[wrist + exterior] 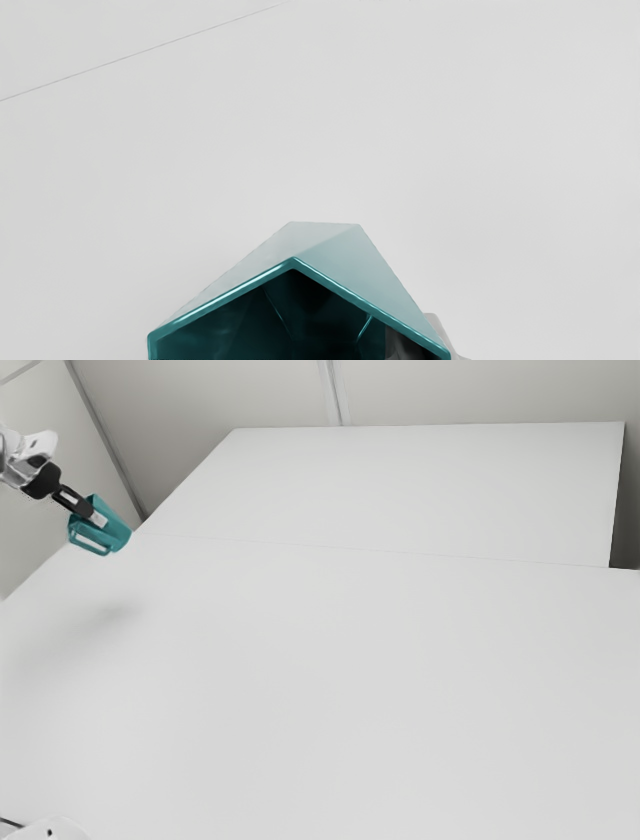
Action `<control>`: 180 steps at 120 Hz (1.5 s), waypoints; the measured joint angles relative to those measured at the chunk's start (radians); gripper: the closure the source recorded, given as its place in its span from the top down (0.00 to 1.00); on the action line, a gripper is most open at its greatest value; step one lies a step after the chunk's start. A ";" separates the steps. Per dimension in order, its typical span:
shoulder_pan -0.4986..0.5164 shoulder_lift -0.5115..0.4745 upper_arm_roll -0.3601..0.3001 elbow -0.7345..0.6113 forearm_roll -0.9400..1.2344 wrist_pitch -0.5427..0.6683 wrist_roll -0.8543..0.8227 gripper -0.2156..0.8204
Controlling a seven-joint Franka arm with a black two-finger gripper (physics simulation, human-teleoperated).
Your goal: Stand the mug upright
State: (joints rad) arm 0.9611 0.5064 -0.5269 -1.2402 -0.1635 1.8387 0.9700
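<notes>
Mug (116, 534) held tilted above the table (350, 690), the gripper (97, 516) closed on its wall. Risk: release at this height or slant could drop it onto its side.

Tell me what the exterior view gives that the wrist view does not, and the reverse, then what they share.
Exterior view: the gripper holding the mug tilted above the table, its looped handle, and a soft shadow below.

Wrist view: the angular rim and the dark interior.

Both: the teal mug, and the pale table with a thin line across it.
</notes>
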 joint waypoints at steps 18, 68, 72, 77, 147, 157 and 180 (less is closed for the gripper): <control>-0.149 -0.094 0.072 -0.105 0.039 0.033 -0.048 0.03; -0.886 -0.296 0.636 -0.380 0.049 0.150 -0.214 0.03; -0.939 -0.297 0.673 -0.391 0.049 0.155 -0.229 0.03; -1.002 -0.297 0.719 -0.407 0.050 0.162 -0.247 0.03; -1.333 -0.258 0.915 -0.558 0.124 0.259 -0.497 0.03; -1.333 -0.238 0.913 -0.557 0.128 0.264 -0.525 0.03; -1.327 -0.202 0.902 -0.553 0.126 0.274 -0.575 0.03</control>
State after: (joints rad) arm -0.3660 0.3039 0.3748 -1.7937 -0.0376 2.1126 0.3952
